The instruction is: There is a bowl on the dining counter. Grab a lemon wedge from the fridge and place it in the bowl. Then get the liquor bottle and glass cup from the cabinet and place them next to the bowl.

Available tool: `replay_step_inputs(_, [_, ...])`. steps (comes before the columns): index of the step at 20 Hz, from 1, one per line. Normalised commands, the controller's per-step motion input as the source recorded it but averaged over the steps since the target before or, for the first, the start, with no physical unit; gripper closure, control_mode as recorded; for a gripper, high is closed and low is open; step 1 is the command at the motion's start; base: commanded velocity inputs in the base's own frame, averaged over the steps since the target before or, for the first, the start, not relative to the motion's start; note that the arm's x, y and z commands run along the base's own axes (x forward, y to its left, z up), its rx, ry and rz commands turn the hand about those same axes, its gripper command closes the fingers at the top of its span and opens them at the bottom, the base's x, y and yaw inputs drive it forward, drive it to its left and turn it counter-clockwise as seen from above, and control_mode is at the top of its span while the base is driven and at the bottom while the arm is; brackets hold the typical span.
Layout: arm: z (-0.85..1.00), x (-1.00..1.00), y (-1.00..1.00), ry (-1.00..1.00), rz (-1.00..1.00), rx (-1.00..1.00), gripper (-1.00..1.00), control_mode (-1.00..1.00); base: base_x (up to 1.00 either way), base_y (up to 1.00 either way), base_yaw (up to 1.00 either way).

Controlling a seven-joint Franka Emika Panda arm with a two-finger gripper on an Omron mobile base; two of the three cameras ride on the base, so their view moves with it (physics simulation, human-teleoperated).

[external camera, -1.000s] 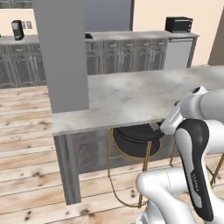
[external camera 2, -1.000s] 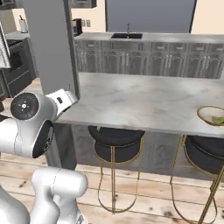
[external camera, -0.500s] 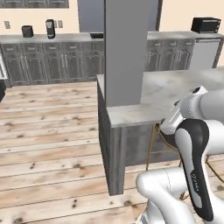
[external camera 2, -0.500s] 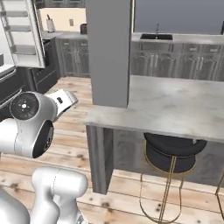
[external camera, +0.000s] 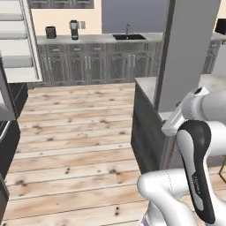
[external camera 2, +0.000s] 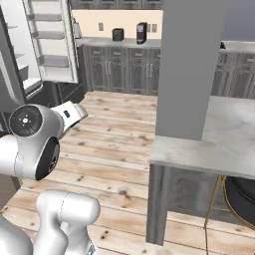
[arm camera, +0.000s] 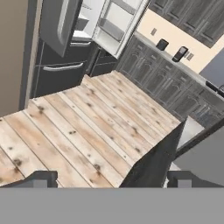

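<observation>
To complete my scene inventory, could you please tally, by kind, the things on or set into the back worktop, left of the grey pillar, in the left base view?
Squat dark appliance: 1
Tall dark appliance: 1
Sink: 1
Tap: 1
Total: 4

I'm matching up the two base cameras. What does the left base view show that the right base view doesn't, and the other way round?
Left base view alone: the sink faucet on the back worktop. Right base view alone: a black stool under the dining counter. Both share the open fridge, the wooden floor, the grey pillar, and two small dark appliances on the worktop.
</observation>
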Motion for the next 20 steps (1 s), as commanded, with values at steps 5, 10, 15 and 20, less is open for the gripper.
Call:
replay_step_inputs(5, [0.00, 0.00, 0.00, 0.00, 0.00, 0.00, -1.00, 1.00, 1.00, 0.77, 0.00])
replay_step_inputs(10, [0.00, 0.00, 0.00, 0.00, 0.00, 0.00, -1.00, 1.00, 1.00, 0.55, -0.02])
replay_step_inputs(15, [0.00, 0.00, 0.00, 0.00, 0.00, 0.00, -1.00, 1.00, 1.00, 0.11, -0.19])
replay_step_inputs(20, [0.00, 0.00, 0.00, 0.00, 0.00, 0.00, -1.00, 1.00, 1.00, 0.01, -0.22])
